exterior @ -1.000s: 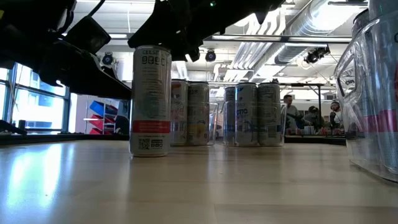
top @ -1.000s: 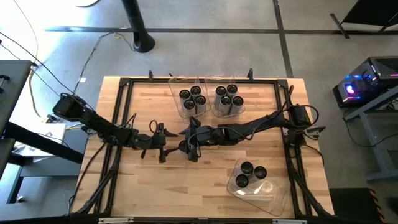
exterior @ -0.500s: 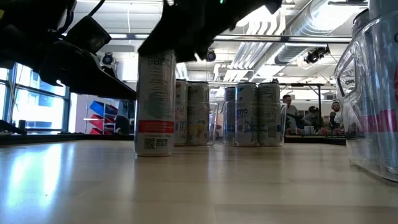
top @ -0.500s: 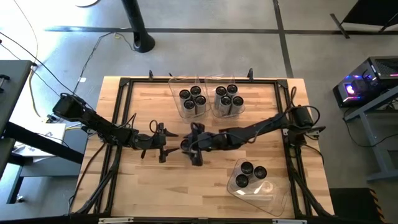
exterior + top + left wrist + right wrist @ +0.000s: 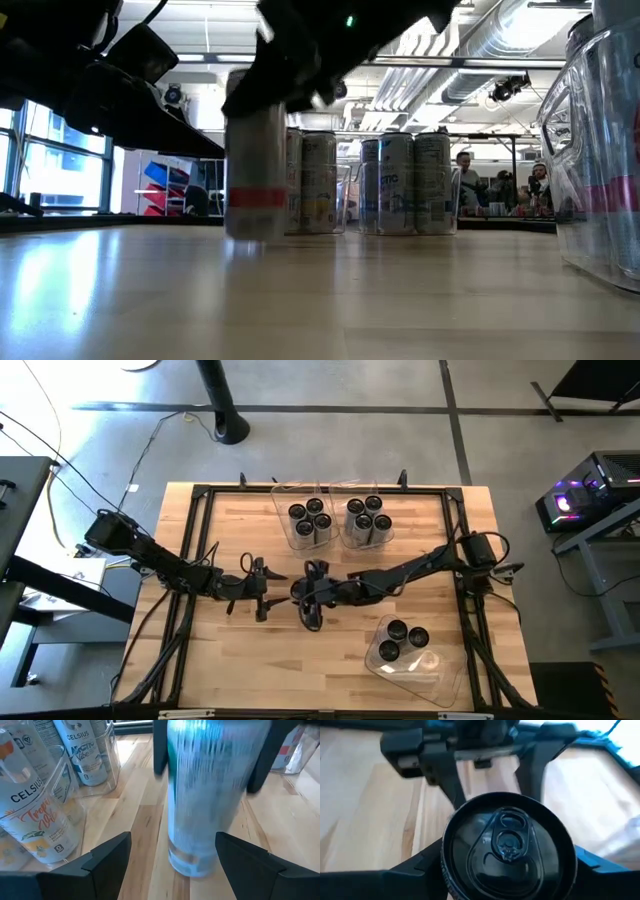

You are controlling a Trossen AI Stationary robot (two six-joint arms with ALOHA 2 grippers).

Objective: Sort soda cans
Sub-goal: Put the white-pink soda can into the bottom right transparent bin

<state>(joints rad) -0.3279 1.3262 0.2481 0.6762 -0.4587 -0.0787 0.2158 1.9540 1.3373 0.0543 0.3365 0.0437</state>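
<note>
One soda can (image 5: 301, 592) (image 5: 255, 165) with a red band stands mid-table in my right gripper (image 5: 311, 600), which is shut on it. In the right wrist view its dark top (image 5: 507, 842) fills the picture between the fingers. My left gripper (image 5: 262, 590) (image 5: 173, 845) is open and level, just left of that can (image 5: 210, 795), touching nothing. Several cans stand upright in each of two clear far bins (image 5: 310, 520) (image 5: 368, 520). Three more stand in a near-right bin (image 5: 400, 640). My right gripper pinches the can's upper wall just under the rim (image 5: 451, 870) between its two fingers (image 5: 415, 867), coming from the right at a slant. The can stays upright. In the low view its bottom (image 5: 255, 235) seems just clear of the table.
Black frame rails (image 5: 200, 495) run around the wooden table top (image 5: 230, 660). The far bins sit against the far rail and the near-right bin (image 5: 430, 670) lies toward the near right corner. People show far behind the table in the low view (image 5: 465, 175).
My right gripper has raised the can from the table and carried it a little toward the table's right, still upright. The left arm has kept still.
</note>
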